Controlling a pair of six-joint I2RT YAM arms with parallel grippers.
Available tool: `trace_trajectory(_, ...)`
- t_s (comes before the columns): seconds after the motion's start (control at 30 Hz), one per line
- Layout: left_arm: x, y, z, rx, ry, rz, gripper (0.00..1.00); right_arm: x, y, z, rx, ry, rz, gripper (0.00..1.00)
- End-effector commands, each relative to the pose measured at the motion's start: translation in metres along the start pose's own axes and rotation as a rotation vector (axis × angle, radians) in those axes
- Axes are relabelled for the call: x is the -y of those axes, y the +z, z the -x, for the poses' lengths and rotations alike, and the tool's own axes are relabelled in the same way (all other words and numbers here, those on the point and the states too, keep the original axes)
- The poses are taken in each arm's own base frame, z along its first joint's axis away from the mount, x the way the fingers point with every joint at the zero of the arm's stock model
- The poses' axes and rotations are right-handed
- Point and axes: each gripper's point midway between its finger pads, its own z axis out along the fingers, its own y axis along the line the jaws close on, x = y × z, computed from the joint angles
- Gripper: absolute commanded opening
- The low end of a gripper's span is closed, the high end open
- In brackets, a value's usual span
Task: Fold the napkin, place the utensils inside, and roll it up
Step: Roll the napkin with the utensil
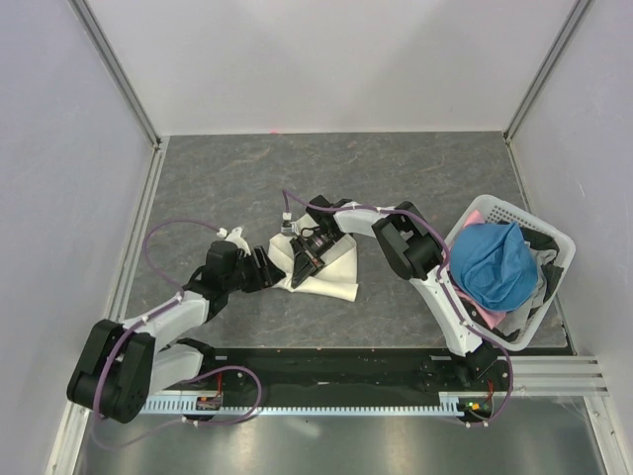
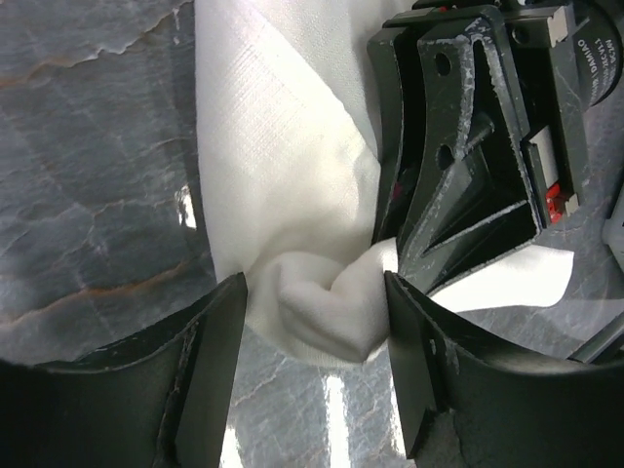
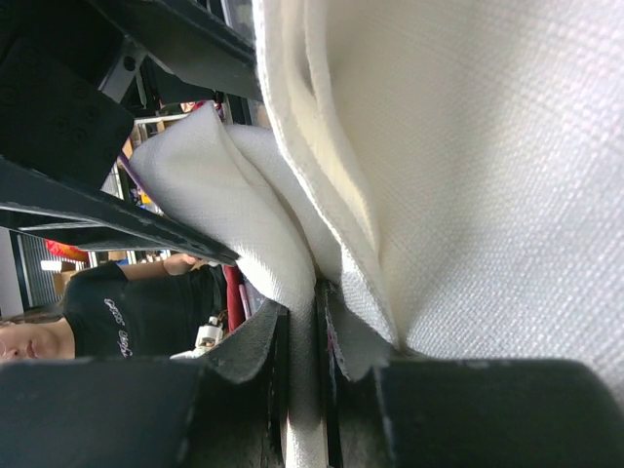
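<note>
Lying crumpled mid-table on grey marbled stone: soft woven cream-white napkin (image 1: 326,265). Pinching its layered edge tight, right gripper (image 3: 302,370); straddling a bunched fold, left gripper (image 2: 317,336), jaws spread. Sitting right: white lattice basket (image 1: 554,242), blue cloth (image 1: 495,262).

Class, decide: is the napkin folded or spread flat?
Folded: the napkin lies in stacked layers, its edge pinched by the right end effector.

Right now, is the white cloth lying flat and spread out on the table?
No, the napkin is bunched and folded between both sets of fingers, with the right fingers pinching a fold.
</note>
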Motion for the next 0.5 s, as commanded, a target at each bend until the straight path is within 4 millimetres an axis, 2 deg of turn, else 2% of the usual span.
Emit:
trace_trajectory(0.0, -0.001, -0.012, 0.008, 0.026, -0.041, 0.062, 0.66, 0.07, -0.001, -0.004, 0.011, -0.012, -0.174, 0.04)
trace_trajectory(0.2, 0.017, -0.023, 0.017, 0.081, -0.01, -0.031, 0.67, 0.073, -0.001, -0.005, 0.009, -0.002, -0.186, 0.03)
trace_trajectory(0.3, 0.014, -0.021, 0.017, 0.1, 0.012, -0.03, 0.69, 0.074, -0.001, -0.005, 0.008, 0.001, -0.188, 0.03)
trace_trajectory(0.47, 0.019, -0.015, 0.026, 0.12, 0.077, -0.063, 0.7, 0.075, -0.001, -0.006, 0.009, 0.006, -0.191, 0.03)
